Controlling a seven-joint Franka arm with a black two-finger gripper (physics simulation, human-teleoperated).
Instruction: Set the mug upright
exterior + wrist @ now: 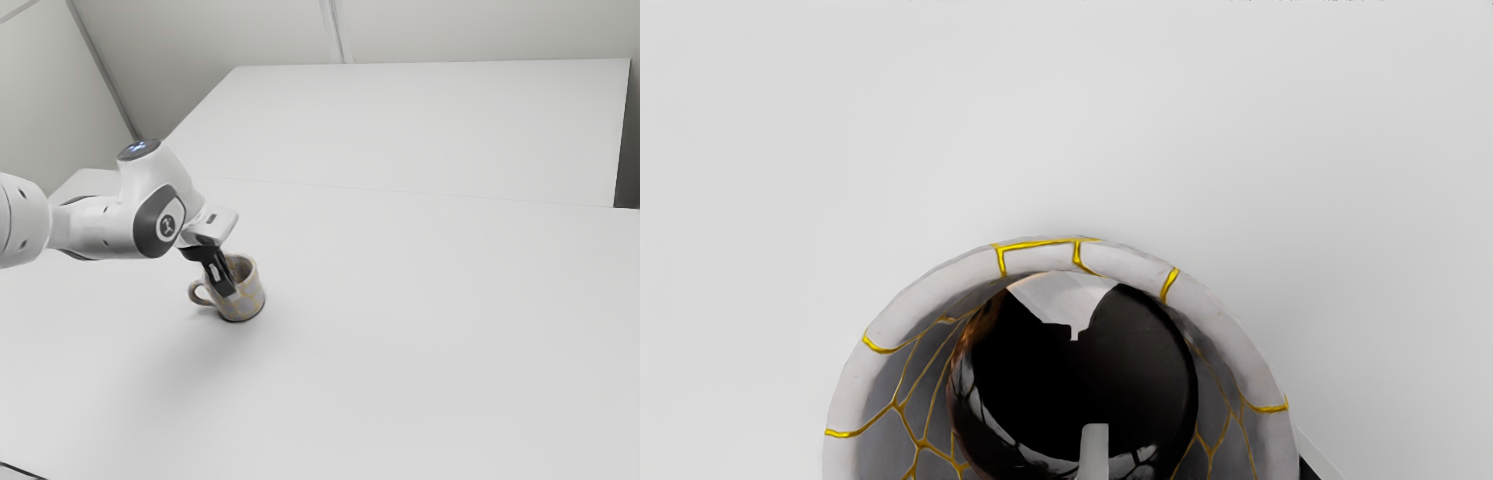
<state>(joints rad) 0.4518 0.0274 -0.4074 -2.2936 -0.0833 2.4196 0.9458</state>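
Mug (251, 295) stands upright, mouth up, right under our gripper (1201, 445), base on the table (420, 350) — fingers spread, one inside, one outside the wall, probably so they can take or release it there.

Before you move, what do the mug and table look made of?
Mug: likely glazed ceramic, glossy; its dark inner bottom mirrors pale shapes, gold veins cross its rim.
Table: smooth matte white, soft shading, no reflections; laminate or painted board, can't tell.
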